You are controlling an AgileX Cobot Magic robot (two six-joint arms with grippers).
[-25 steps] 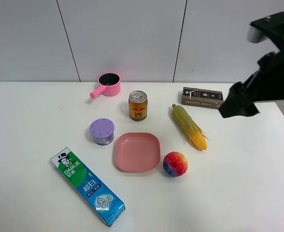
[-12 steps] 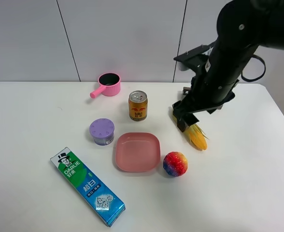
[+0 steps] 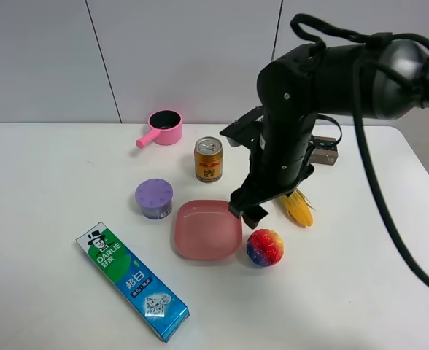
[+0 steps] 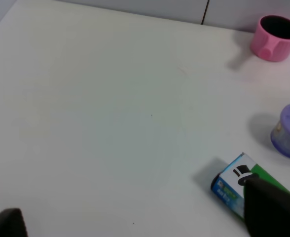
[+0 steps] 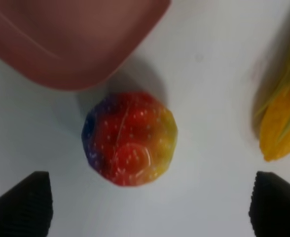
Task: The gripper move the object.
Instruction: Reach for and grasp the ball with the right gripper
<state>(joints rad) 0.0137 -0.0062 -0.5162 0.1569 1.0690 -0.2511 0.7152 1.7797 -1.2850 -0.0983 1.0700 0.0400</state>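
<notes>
The object is a bumpy rainbow ball (image 3: 265, 247) on the white table, just right of a pink plate (image 3: 207, 228). My right gripper (image 3: 247, 211), the black end of a thick dark arm, hangs just above and left of the ball, over the plate's right edge. In the right wrist view the ball (image 5: 130, 138) lies centred between the two black fingertips (image 5: 21, 202), which stand wide apart, and the gripper (image 5: 147, 207) is open and empty. My left gripper (image 4: 140, 222) is open and empty over bare table, and is out of the exterior high view.
A yellow corn cob (image 3: 293, 200) lies right of the arm. A drink can (image 3: 208, 158), purple-lidded tub (image 3: 154, 198), pink pot (image 3: 163, 127), toothpaste box (image 3: 132, 280) and dark box (image 3: 324, 152) stand around the plate.
My right arm has swept in from the far right, down and leftward past the corn, and now hangs over the ball. The objects have not moved.
</notes>
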